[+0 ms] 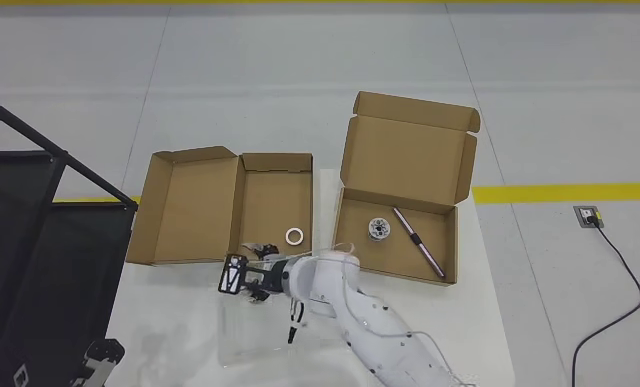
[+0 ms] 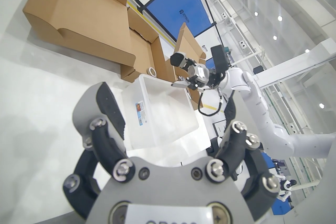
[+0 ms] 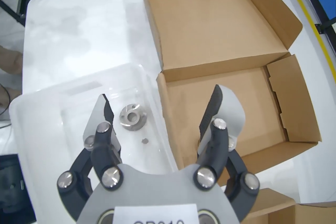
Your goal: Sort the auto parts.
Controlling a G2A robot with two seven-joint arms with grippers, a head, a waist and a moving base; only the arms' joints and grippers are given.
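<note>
- Right gripper (image 3: pixel 160 100) hangs with its jaws spread wide and nothing between them, straddling the line where the clear bin (image 3: pixel 65 86) meets the front wall of the left cardboard box (image 3: pixel 236 93).
- One of its fingers (image 3: pixel 106 110) is over the bin, the other over the box floor.
- On the bin floor lies a grey metal flange (image 3: pixel 132 117), below the gripper and just beside the finger on the bin side, not touched by it; a small dark bit (image 3: pixel 144 141) lies near it.
- Left gripper (image 2: pixel 170 125) is also spread open and holds nothing. It sits off to the left of the bin, well apart from the right gripper.
- The left cardboard box holds a pale ring (image 1: pixel 295 235) near its front wall, close to the bin's rim.
- The right cardboard box (image 1: pixel 400 157) stands apart across a strip of bare table (image 1: pixel 180 307), with a toothed round part (image 1: pixel 377 227) and a thin rod (image 1: pixel 420 242) inside.
- Bin and left box stand just beside each other; whether their walls touch is unclear.
- Open tabletop lies left of the bin, in front of the box's flat lid.
</note>
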